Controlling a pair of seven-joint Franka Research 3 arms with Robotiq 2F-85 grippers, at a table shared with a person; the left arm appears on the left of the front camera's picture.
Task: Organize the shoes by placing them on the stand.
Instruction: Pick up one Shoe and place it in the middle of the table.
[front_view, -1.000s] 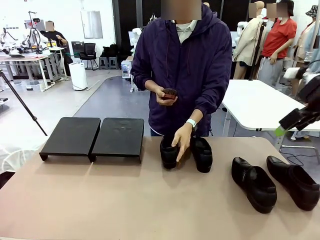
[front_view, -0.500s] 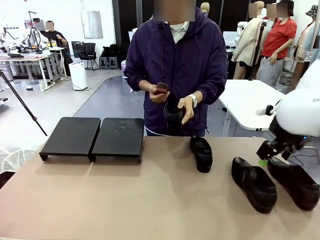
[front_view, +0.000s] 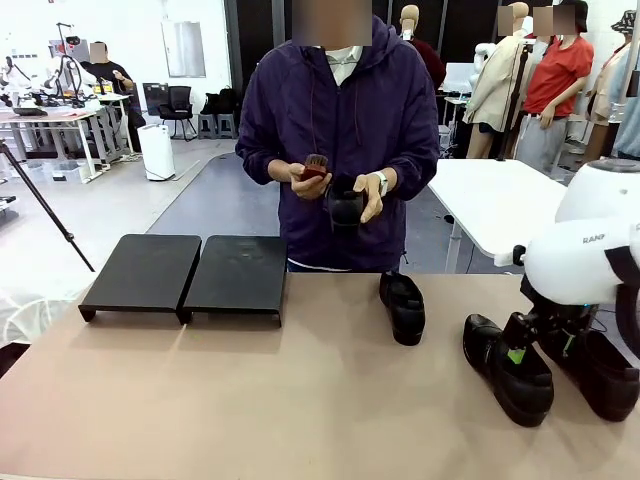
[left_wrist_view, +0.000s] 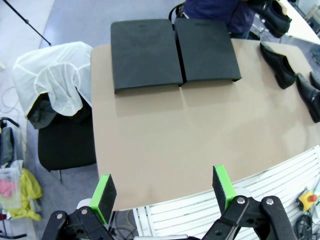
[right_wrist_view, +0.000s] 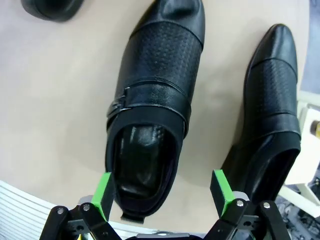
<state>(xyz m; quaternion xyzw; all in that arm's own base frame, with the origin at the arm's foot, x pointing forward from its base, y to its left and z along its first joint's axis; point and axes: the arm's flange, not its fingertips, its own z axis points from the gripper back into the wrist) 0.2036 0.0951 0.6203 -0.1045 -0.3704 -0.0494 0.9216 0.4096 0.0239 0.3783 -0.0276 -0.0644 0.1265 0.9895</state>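
The stand (front_view: 185, 272) stood at the far left of the worktop (front_view: 250, 400). The left gripper (left_wrist_view: 163, 193) hung high over the near edge, its jaws wide and holding nothing. In the middle, a person held one shoe (front_view: 346, 208) in the air with a hand (front_view: 373, 195), and a second shoe (front_view: 402, 307) lay on the worktop below. At the right, the right gripper (right_wrist_view: 162, 194), wide open, hung over the heel opening of the third shoe (right_wrist_view: 150, 115). The fourth shoe (right_wrist_view: 270, 100) lay just beside it.
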